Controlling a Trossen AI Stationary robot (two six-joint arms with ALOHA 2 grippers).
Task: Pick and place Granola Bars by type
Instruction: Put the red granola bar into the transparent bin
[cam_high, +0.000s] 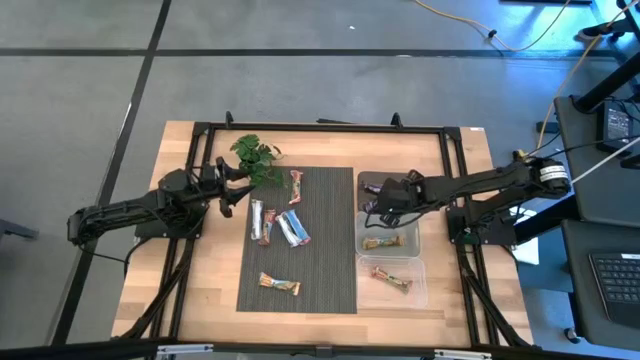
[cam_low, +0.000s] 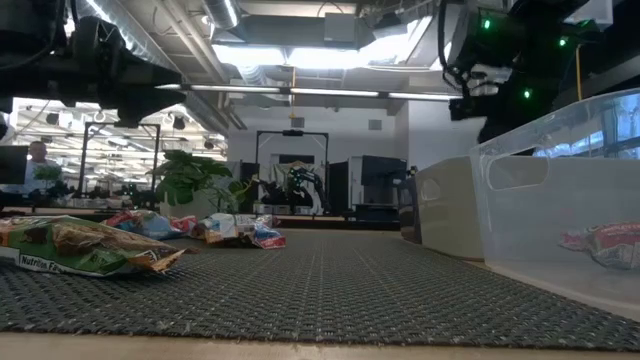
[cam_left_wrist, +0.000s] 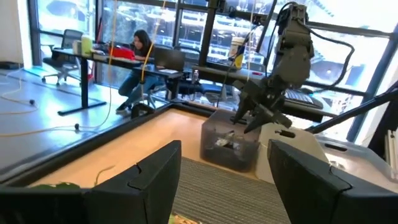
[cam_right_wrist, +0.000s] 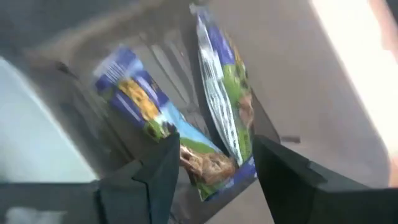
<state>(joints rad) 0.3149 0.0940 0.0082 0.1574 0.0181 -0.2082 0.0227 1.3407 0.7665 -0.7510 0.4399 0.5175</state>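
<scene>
Several wrapped bars lie flat on the dark mat (cam_high: 300, 240): one (cam_high: 296, 186) near its far edge, four (cam_high: 275, 225) in the middle, one (cam_high: 279, 285) near the front. My right gripper (cam_high: 378, 207) hangs open over the far grey bin (cam_high: 368, 181). In the right wrist view two purple-wrapped bars are in that bin below the open gripper (cam_right_wrist: 214, 180): one (cam_right_wrist: 140, 102) lies on the floor, the other (cam_right_wrist: 221, 106) leans on the wall. My left gripper (cam_high: 235, 192) waits open by the green plant sprig (cam_high: 255, 155), touching nothing.
Two clear bins stand nearer on the right: the middle bin (cam_high: 412, 228) holds an orange-tan bar (cam_high: 380, 242), the near bin (cam_high: 420, 290) a reddish bar (cam_high: 392, 280). A black frame (cam_high: 320, 127) runs round the wooden table. A person (cam_left_wrist: 140, 46) sits at a desk far behind.
</scene>
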